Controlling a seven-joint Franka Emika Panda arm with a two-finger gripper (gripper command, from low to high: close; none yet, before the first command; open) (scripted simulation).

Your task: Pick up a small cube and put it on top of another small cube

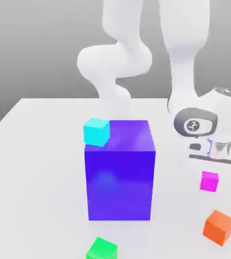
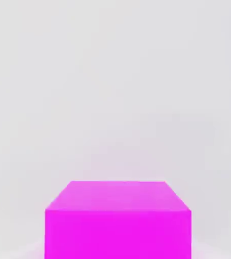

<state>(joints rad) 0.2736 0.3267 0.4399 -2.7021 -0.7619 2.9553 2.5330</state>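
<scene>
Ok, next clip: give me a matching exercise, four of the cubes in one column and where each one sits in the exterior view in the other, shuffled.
Things:
1. cyan cube
2. magenta cube
3. orange cube
4. green cube

Places:
A. on the table, in front of the big blue block, at the picture's lower edge
B. on the table, just below the robot's hand
C. on the top corner of the big blue block, toward the exterior view's left
D. on the table, at the exterior view's lower right

Pairs: 1-C, 2-B, 3-D, 4-A
</scene>
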